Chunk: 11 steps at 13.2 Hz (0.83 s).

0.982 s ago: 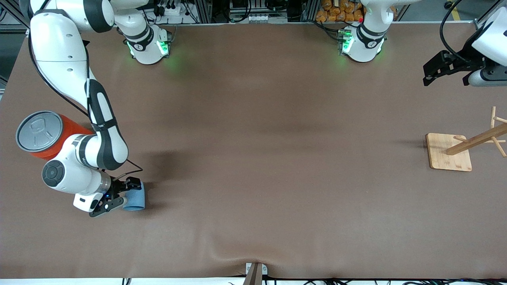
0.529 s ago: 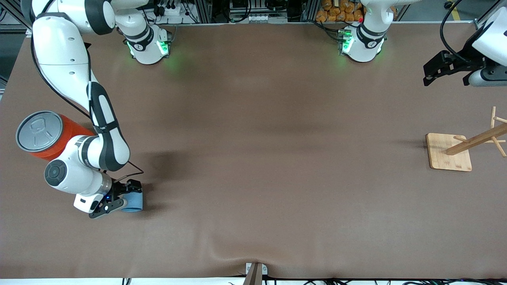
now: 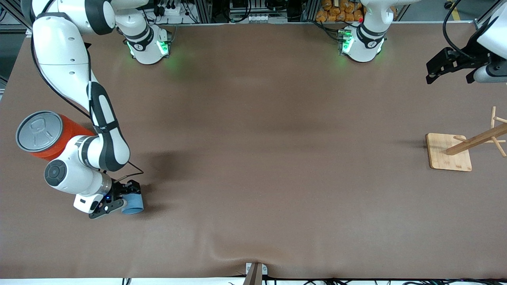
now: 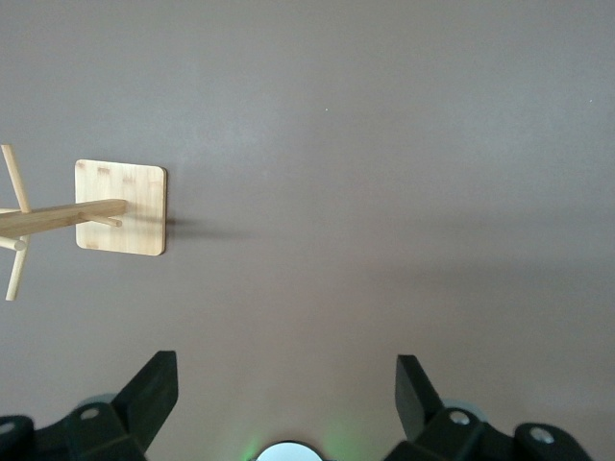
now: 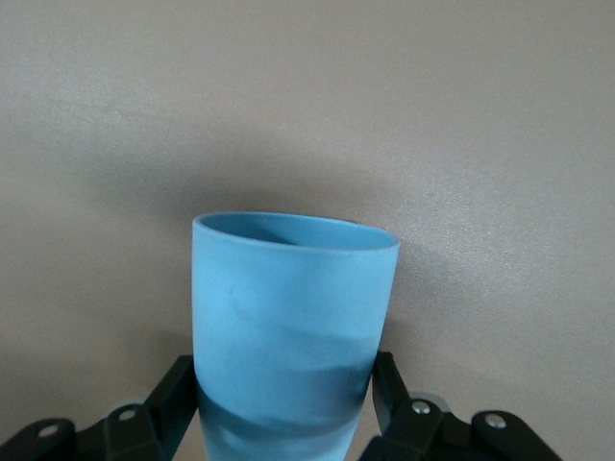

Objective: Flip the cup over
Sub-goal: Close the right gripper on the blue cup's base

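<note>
Cup [image 5: 288,327] sits clamped in my right jaws [image 3: 119,199], low on the surface near the orange can [image 3: 45,135]; light, stiff, smooth plastic, best gripped across its tapered wall. My left jaws [image 4: 286,389] wait spread above bare table near the wooden rack [image 4: 115,208]. Its base is visible.

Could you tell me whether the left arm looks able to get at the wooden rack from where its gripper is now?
Probably yes. The left gripper hangs open over bare table at its own end, the wooden rack stands close by with nothing between them, and the right gripper is occupied far off, shut on the cup.
</note>
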Available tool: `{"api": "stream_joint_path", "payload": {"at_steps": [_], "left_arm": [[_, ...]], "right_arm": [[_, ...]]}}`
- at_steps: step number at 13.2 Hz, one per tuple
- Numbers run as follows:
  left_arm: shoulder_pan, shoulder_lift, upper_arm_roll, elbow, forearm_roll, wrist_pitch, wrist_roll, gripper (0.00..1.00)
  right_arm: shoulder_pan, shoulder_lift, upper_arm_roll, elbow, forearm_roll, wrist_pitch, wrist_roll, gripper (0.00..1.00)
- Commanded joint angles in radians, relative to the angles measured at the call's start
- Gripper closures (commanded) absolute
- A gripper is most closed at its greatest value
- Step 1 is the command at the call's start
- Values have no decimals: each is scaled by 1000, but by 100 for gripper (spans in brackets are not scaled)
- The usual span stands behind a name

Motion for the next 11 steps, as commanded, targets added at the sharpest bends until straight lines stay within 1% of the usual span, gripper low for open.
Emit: {"api": "stream_joint_path", "payload": {"at_steps": [1, 2, 4, 5, 7, 9, 10, 11], "left_arm": [[9, -32, 2, 0, 18, -14, -1, 0], [11, -34, 5, 1, 18, -17, 0, 0], [9, -34, 2, 1, 14, -17, -4, 0], [9, -35, 0, 1, 14, -17, -19, 0], [9, -35, -3, 1, 12, -17, -49, 0], [9, -43, 0, 1, 11, -17, -49, 0], [9, -43, 2, 1, 7, -17, -50, 0], [9, -45, 2, 1, 7, -16, -50, 0]], "right_arm": [[3, 8, -3, 7, 25, -2, -29, 65], [2, 8, -3, 7, 27, -2, -73, 65], [3, 5, -3, 7, 27, -4, -162, 74], [6, 3, -3, 9, 25, -5, -181, 77], [6, -8, -3, 9, 25, -14, -227, 77], [9, -18, -3, 9, 25, -19, -320, 80], [17, -31, -1, 9, 25, -34, -386, 81], [28, -44, -1, 10, 25, -80, -447, 84]]}}
